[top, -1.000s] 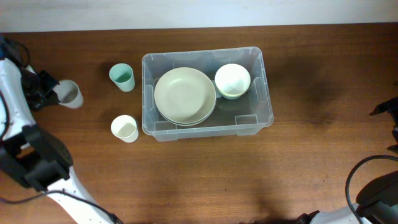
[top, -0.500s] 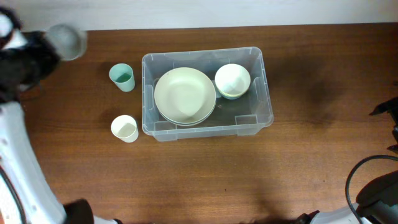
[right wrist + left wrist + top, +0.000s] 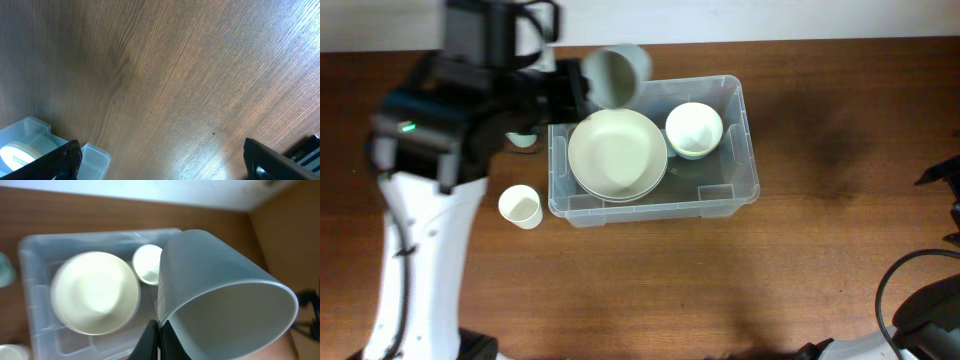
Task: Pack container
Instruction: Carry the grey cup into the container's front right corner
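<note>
The container (image 3: 650, 208), a clear plastic bin, sat at the middle of the wooden table (image 3: 720, 290), with a pale plate (image 3: 617, 153) lying flat in its left half and a white bowl (image 3: 694, 128) in the far right corner. The left gripper (image 3: 159, 336) was pinched shut on the thin wall of a grey cup (image 3: 220, 305), held on its side above the bin's far left corner. A white cup (image 3: 520, 207) stood on the table just left of the bin, and a teal cup (image 3: 525, 140) showed only partly under the arm. The right gripper (image 3: 161, 150) hung wide open over bare wood, holding nothing. The bin looked stiff but light in itself, its smooth walls likely slippery. With crockery inside it would be heavier and rattle if shoved, so the thick rim seemed the safest place to grip.
</note>
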Controlling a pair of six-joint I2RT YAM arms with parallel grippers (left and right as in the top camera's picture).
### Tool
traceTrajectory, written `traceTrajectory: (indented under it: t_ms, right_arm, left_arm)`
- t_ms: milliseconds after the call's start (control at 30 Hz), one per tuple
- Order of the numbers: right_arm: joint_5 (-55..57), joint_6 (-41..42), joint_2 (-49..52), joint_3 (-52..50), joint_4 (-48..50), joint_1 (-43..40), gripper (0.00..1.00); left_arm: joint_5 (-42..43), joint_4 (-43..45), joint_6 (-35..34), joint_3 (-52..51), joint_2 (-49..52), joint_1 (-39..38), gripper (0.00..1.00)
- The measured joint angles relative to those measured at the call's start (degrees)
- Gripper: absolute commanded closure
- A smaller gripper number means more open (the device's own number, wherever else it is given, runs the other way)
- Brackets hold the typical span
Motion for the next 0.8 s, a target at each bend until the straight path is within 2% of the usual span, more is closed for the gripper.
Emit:
traceTrajectory:
  t_ms: [167,367,800]
  right_arm:
    - [0.0,0.0,0.0,0.0,0.0,0.0,0.01]
    - [0.0,0.0,0.0,0.0,0.0,0.0,0.01]
    - [0.0,0.0,0.0,0.0,0.0,0.0,0.01]
  left_arm:
    - [0.0,0.3,0.0,0.0,5.7,-8.0,0.99]
    - [0.0,0.4,0.0,0.0,13.0,-14.0,0.99]
    - [-1.5,0.4,0.0,0.0,24.8,-17.1,0.99]
